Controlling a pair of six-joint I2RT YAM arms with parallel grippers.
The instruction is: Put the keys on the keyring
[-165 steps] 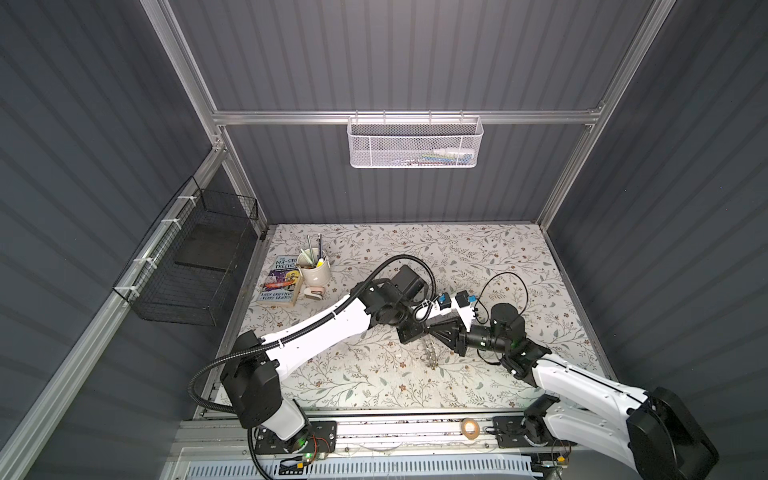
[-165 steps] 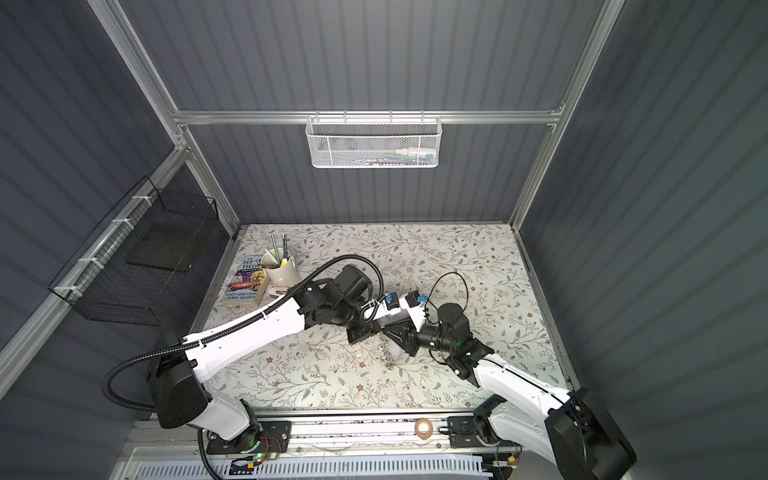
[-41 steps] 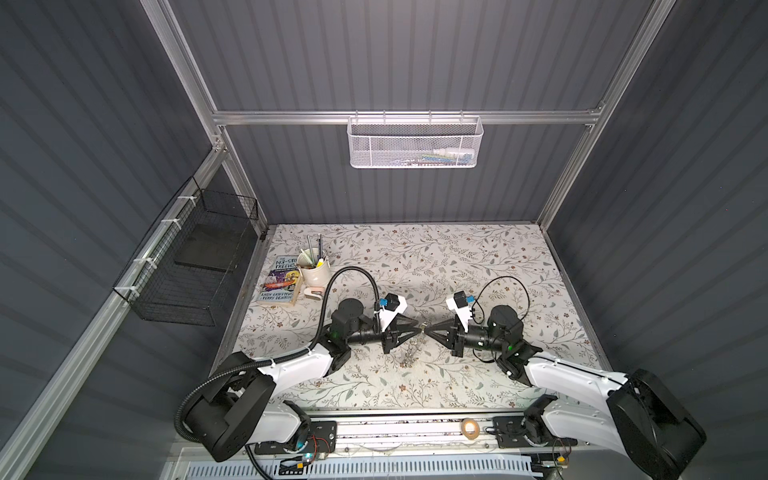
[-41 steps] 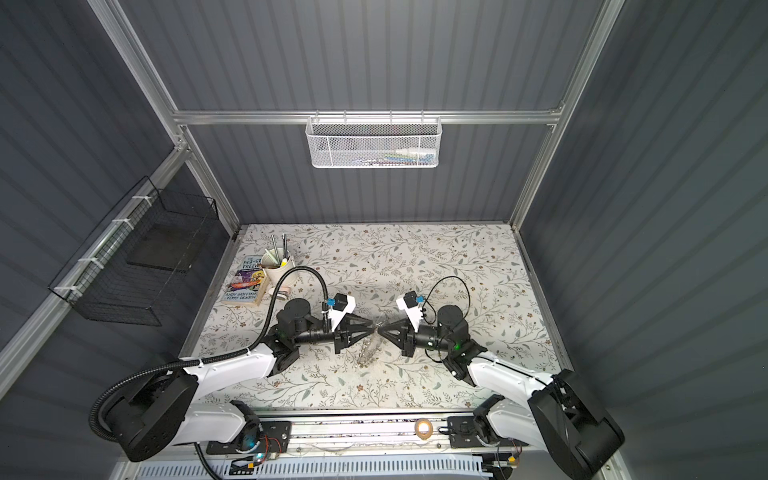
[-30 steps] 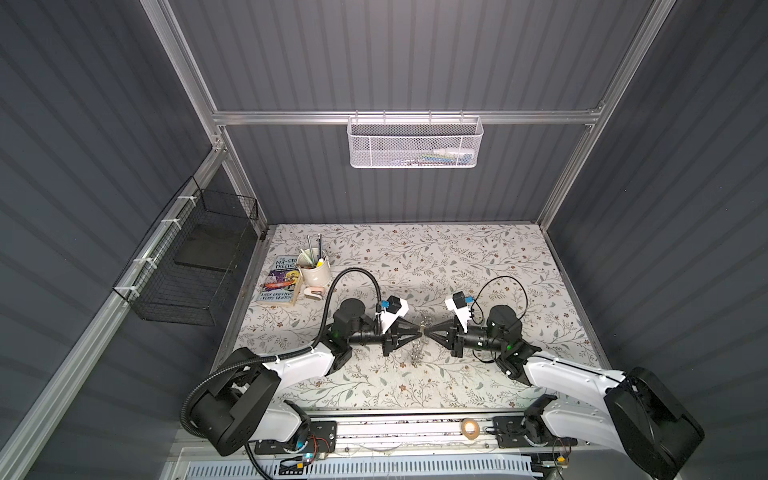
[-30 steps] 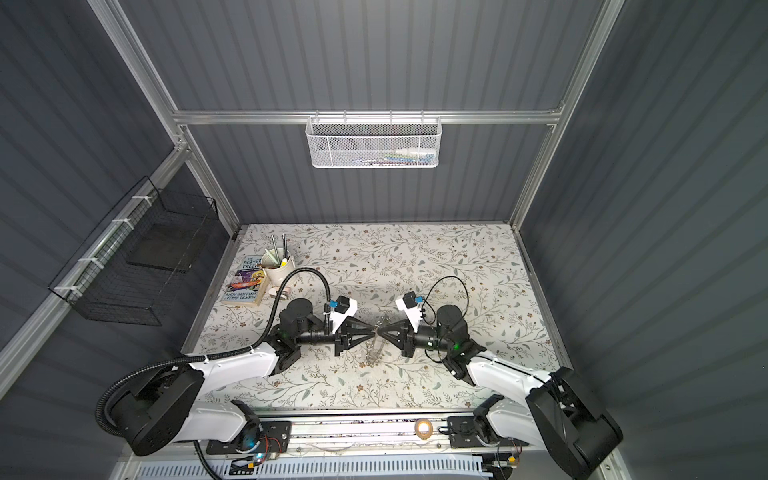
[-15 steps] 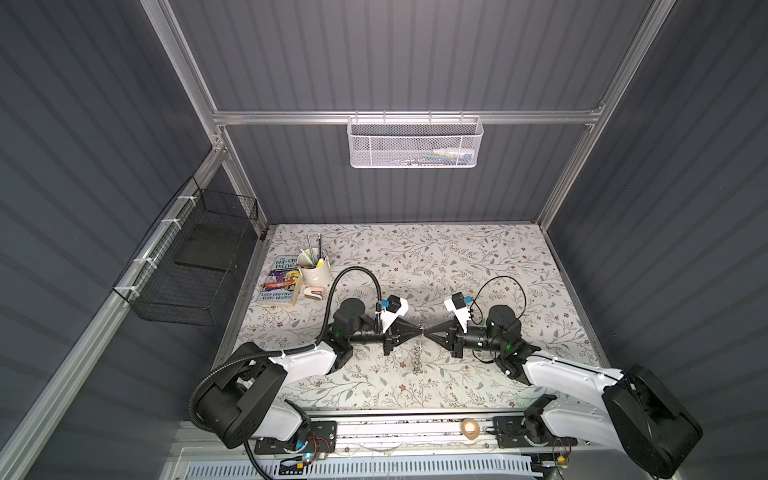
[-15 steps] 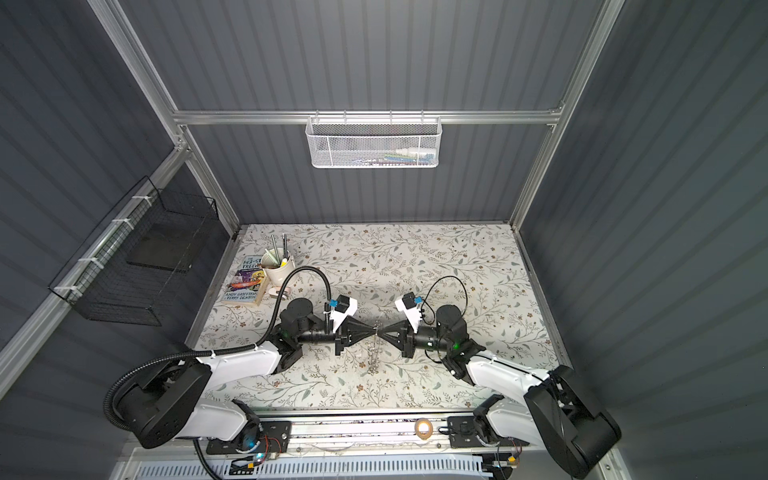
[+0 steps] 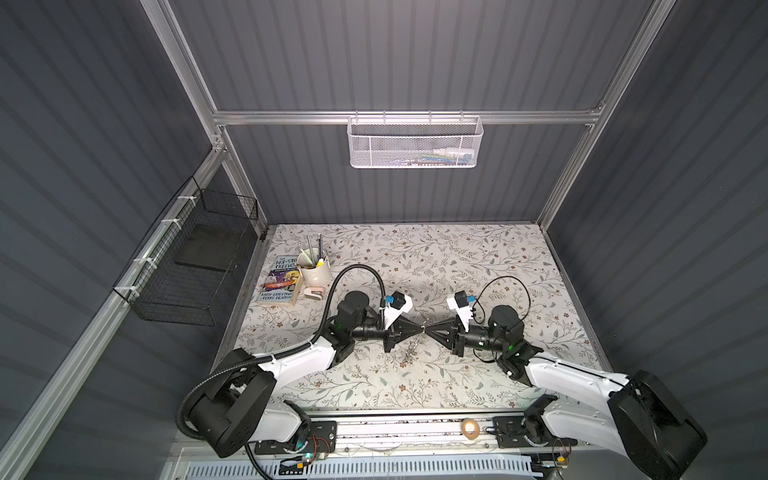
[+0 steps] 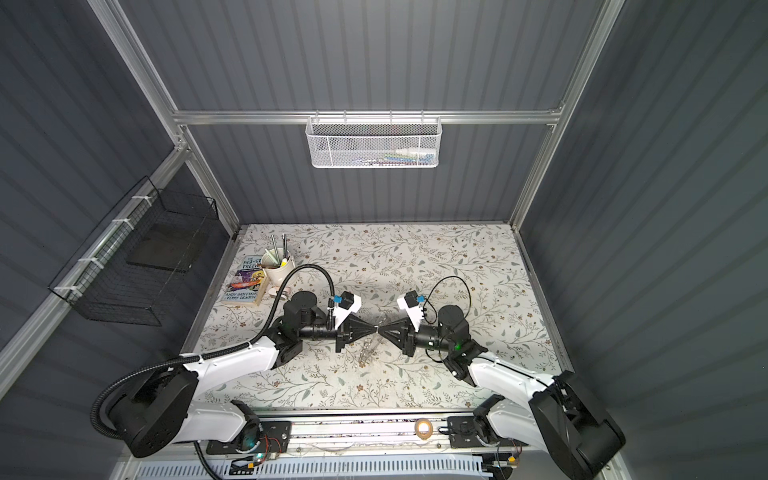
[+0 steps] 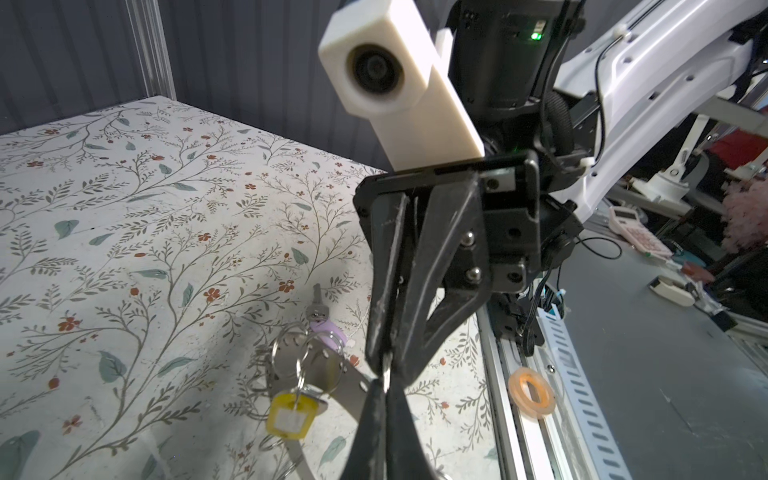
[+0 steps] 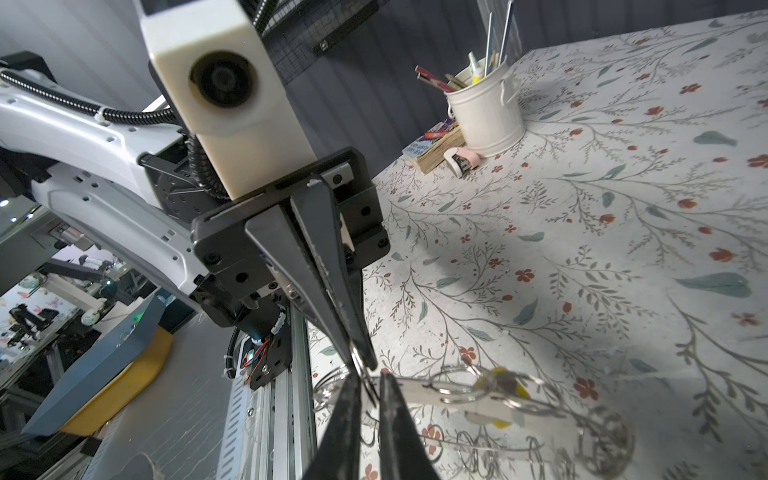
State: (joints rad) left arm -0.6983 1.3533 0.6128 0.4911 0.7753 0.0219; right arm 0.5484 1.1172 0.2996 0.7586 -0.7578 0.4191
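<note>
1. Two sets of jaws meet tip to tip over the worktop (image 11: 124, 208). The left jaws are fully closed, pinching a wire loop (image 12: 369, 386) on the keyring (image 11: 320, 374). The right jaws stand a crack apart around that loop, not visibly clamping it. A one-sided pinch on thin wire could slip and drop the keyring.
2. The keyring hangs tilted from that loop (whether its low edge touches the worktop, I cannot tell). Pulling the arms apart could bend the loop or set the keyring swinging.
3. The yellow-tag key (image 11: 291, 415) dangles from a rim loop. The lilac-tag key (image 11: 319, 309) lies at the far rim; threaded or not, I cannot tell. A jolt might shake off a half-threaded key.
4. Tips this close could collide.
</note>
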